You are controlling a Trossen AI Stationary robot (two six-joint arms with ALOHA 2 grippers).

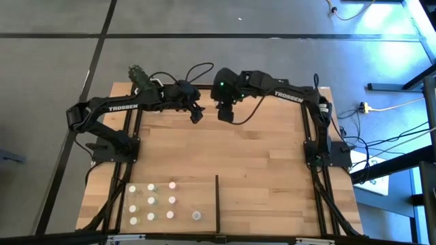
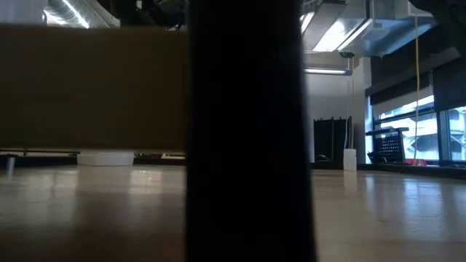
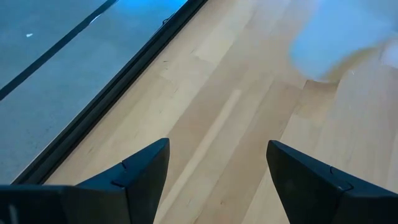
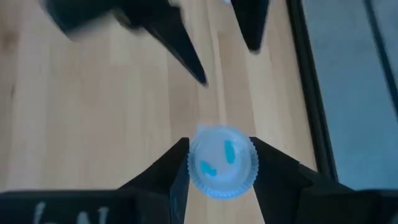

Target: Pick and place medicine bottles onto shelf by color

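the right gripper (image 4: 219, 165) hangs over the table's far edge, well apart from the shelf (image 1: 184, 187), its two fingers clamped on the sides of a single medicine bottle (image 4: 222, 162), whose ribbed white cap with blue marks shows between them in the right wrist view. the left gripper (image 1: 196, 114) sits just beside it, also far from the shelf, with its fingers spread apart and nothing between them. the other medicine bottles (image 1: 151, 203) stand in rows on the shelf, on the side of the thin black divider (image 1: 217, 203) nearer the left arm; one stands nearer the divider than the rest. the likely risks: the two grippers are close enough to knock together as the right one carries off, and the small bottle is held only by its sides, so a jolt could slip it loose. setting it down among the tight rows could topple neighbours, and a misjudged tint would put it with the wrong colour
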